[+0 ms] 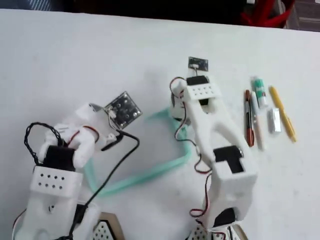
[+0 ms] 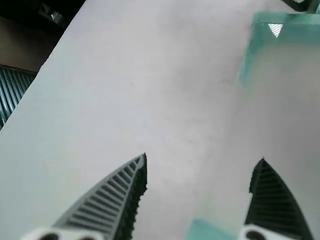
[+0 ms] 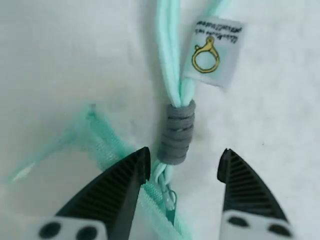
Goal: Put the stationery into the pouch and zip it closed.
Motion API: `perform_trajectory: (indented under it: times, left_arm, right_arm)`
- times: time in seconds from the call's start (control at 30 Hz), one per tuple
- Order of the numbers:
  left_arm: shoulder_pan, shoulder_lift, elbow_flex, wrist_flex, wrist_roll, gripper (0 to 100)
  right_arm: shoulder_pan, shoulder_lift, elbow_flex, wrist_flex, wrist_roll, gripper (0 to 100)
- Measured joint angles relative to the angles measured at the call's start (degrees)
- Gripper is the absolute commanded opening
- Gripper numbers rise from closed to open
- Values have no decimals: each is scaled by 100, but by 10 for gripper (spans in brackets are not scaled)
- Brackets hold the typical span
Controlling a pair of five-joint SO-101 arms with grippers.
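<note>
White tabletop (image 1: 75, 55), matte. The room beyond the far edge is dark, with something red (image 1: 265, 12) at the far right corner.

Stationery sits loose near the right edge, well clear of the pouch: red-brown pen (image 1: 248, 117), a pale pen (image 1: 256, 125) touching it, white-and-green tube (image 1: 259, 90), small silver piece (image 1: 273, 121), yellow pen (image 1: 282, 112).

The pouch (image 1: 150, 172) is clear with mint edging and lies flat mid-table between the two arms. The right arm covers its right end, and a black cable (image 1: 120, 165) from the left arm runs across it.

Left gripper (image 2: 203, 160) has its fingers spread wide with nothing between them. It's over the pouch's left edge, with the pouch's mint edge on two sides.

Right gripper (image 3: 186, 151) has its fingers apart, one on each side of the grey bead (image 3: 177, 132) on the mint pull cord (image 3: 172, 50), not touching it. The zip slider (image 3: 170, 200) is just below the bead, and a white tag (image 3: 212, 52) is on the cord.
</note>
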Motion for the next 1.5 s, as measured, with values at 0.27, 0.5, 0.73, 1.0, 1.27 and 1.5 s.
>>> perform_trajectory:
  times: [0.27, 0.5, 0.73, 1.0, 1.27, 1.5]
  left_arm:
    - [0, 0, 255, -422, 0, 321]
    - [0, 0, 255, -448, 0, 321]
    - [0, 0, -519, -229, 510, 324]
    - [132, 0, -2488, 1020, 1099, 323]
    - [123, -747, -3288, 1899, 1099, 324]
    - [114, -1855, -3297, 2453, 563, 324]
  right_arm:
    - [193, 835, -633, 18, 0, 22]
    - [422, 1029, -1187, 325, 378, 18]
    - [352, -431, -2848, 1626, 1626, 18]
    - [-352, -2189, -5231, 2549, 2418, 37]
    - [-1574, -2734, -5495, 2831, 2760, 33]
    - [-2497, -3833, -4615, 2840, 2813, 34]
